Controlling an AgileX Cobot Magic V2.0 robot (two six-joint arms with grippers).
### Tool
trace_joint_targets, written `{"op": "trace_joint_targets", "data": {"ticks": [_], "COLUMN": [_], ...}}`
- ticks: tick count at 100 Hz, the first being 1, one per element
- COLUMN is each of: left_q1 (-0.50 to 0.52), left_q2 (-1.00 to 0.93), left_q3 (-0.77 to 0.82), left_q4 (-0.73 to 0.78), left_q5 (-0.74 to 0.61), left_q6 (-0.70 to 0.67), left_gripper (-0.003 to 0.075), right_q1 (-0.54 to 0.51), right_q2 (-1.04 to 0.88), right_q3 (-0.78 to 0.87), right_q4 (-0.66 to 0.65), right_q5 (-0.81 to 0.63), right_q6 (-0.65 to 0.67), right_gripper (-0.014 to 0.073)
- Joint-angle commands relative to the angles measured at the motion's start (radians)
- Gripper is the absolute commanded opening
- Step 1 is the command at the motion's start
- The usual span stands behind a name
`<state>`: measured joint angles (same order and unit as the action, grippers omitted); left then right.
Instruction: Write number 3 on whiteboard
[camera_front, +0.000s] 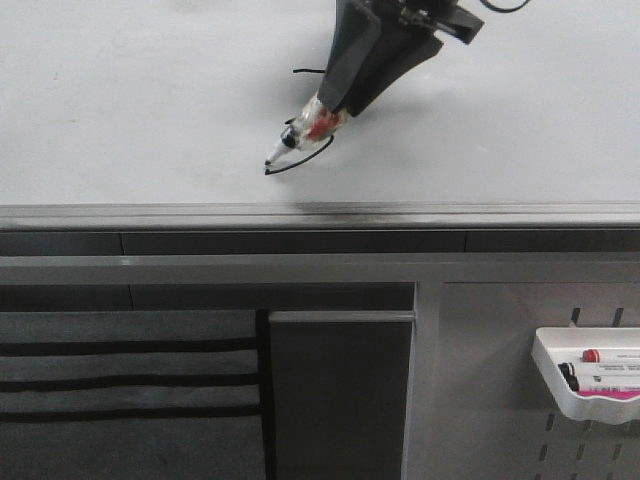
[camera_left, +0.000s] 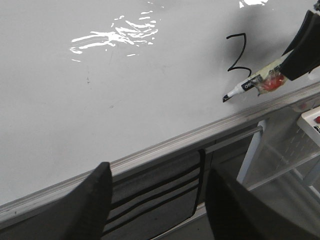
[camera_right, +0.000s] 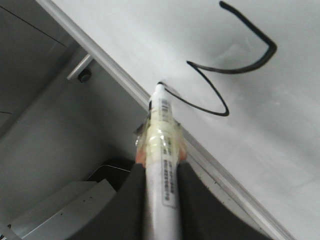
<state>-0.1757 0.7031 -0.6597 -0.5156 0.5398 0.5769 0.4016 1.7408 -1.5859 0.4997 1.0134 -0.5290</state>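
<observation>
- Front view: the whiteboard (camera_front: 120, 110) fills the upper half, with its grey edge rail (camera_front: 320, 215) running across the full width. The right gripper (camera_front: 335, 105) comes down from the top, its dark fingers clamped on a marker (camera_front: 300, 130) wrapped in tape with a red patch. The marker tip rests at the lower-left end of a curved black stroke, part of the number 3 (camera_front: 300, 160); a short stroke shows just left of the gripper, and the rest is hidden behind it. Below the rail, at the right, a white tray (camera_front: 585, 385) on a perforated panel (camera_front: 480, 400) holds spare markers.
- Left wrist view: the left gripper (camera_left: 160, 205) hangs in front of the rail with its two dark fingers (camera_left: 95, 205) wide apart and nothing between them. The number 3 (camera_left: 239, 52) stands near the board's lower edge, and the marker (camera_left: 247, 86) tip touches the board just below it. Glare streaks lie on the whiteboard (camera_left: 100, 100).
- Right wrist view: the right gripper (camera_right: 160, 195) is closed tight around the marker (camera_right: 162, 150), taped between the fingers. The tip meets the end of the tail of the number 3 (camera_right: 235, 70), close beside the rail (camera_right: 110, 65).
</observation>
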Motion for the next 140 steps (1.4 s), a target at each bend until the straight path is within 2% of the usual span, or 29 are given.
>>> {"op": "trace_joint_targets", "data": {"ticks": [1,7,14,23,33,42,57,69,95,125,130,140], "left_q1": [0.002,0.0,-0.01,-0.041,-0.093,-0.159,-0.287,-0.385,-0.502,-0.527,-0.527,-0.527], "left_q2": [-0.002,-0.002,0.002,0.03,0.088,0.153,0.26,0.352,0.528,0.587,0.587,0.587], "left_q3": [-0.029,-0.029,-0.038,-0.06,-0.101,-0.136,-0.198,-0.256,-0.399,-0.458,-0.458,-0.458], "left_q4": [-0.016,-0.016,-0.04,-0.123,-0.199,-0.23,-0.225,-0.204,-0.191,-0.149,-0.149,-0.149], "left_q5": [-0.051,-0.032,0.027,0.143,0.27,0.323,0.31,0.281,0.264,0.283,0.283,0.281], "left_q6": [0.004,0.034,0.102,0.258,0.417,0.465,0.503,0.528,0.528,0.528,0.528,0.528], "left_gripper": [0.0388,0.0388,0.0388,0.0388,0.0388,0.0388,0.0388,0.0388,0.0388,0.0382,0.036,0.0253], "right_q1": [-0.006,0.006,0.025,0.035,0.035,0.035,0.035,0.035,0.035,0.035,0.035,0.035], "right_q2": [-0.16,-0.261,-0.36,-0.462,-0.536,-0.567,-0.57,-0.568,-0.568,-0.568,-0.568,-0.568], "right_q3": [0.033,0.156,0.286,0.4,0.458,0.462,0.462,0.462,0.462,0.462,0.462,0.462], "right_q4": [0.167,0.307,0.369,0.363,0.337,0.307,0.29,0.286,0.284,0.284,0.284,0.284], "right_q5": [-0.003,-0.023,-0.026,-0.026,-0.02,-0.019,0.014,0.012,-0.003,-0.005,-0.005,-0.005], "right_q6": [-0.155,-0.289,-0.455,-0.524,-0.599,-0.606,-0.762,-0.798,-0.8,-0.8,-0.8,-0.8], "right_gripper": [-0.002,-0.002,-0.002,-0.002,-0.002,-0.002,-0.002,-0.002,-0.002,-0.002,-0.002,-0.002]}}
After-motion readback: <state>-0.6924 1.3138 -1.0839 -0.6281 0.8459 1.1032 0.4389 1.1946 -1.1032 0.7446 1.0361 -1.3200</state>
